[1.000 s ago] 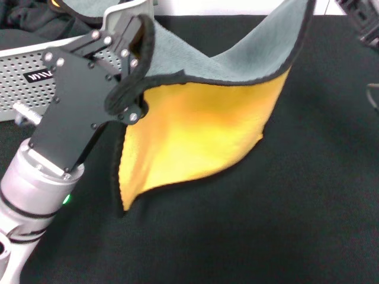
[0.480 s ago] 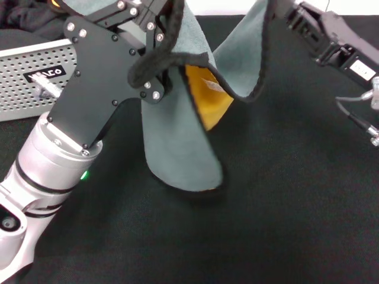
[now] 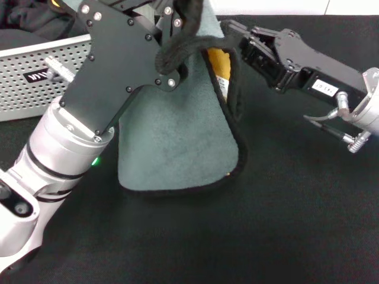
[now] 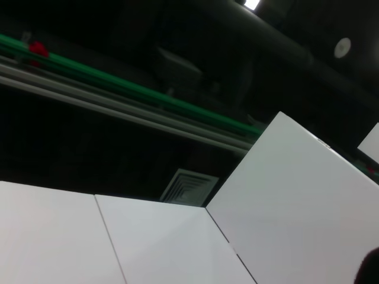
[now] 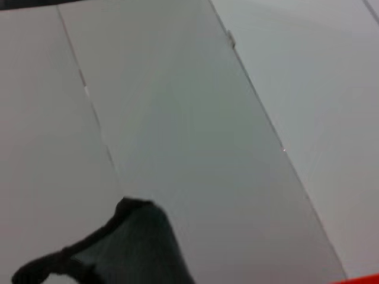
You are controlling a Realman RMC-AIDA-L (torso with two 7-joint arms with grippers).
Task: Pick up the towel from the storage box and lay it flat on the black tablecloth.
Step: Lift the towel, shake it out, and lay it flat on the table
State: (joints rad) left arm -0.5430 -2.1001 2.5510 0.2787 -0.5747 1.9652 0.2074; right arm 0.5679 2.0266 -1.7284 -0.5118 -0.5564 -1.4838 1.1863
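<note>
The towel (image 3: 177, 142) hangs between my two grippers with its grey face toward the head camera and a strip of its yellow-orange face (image 3: 219, 62) showing at the fold. Its lower hem hangs above the black tablecloth (image 3: 284, 225). My left gripper (image 3: 176, 48) is shut on the bunched top hem, above the cloth. My right gripper (image 3: 230, 31) is close beside it, shut on the towel's upper right edge. A grey corner of the towel (image 5: 133, 248) shows in the right wrist view. The storage box (image 3: 35, 77) stands at the left, behind my left arm.
A black garment (image 3: 26, 18) lies in the box at the far left. The tablecloth spreads wide to the front and right of the towel. The left wrist view shows only white panels (image 4: 284, 207) and a dark ceiling.
The right gripper has come down and the left one has gone up, and both have come closer together with the towel. The towel turned from yellow face out to grey face out, and its lower edge still hangs above the tablecloth.
</note>
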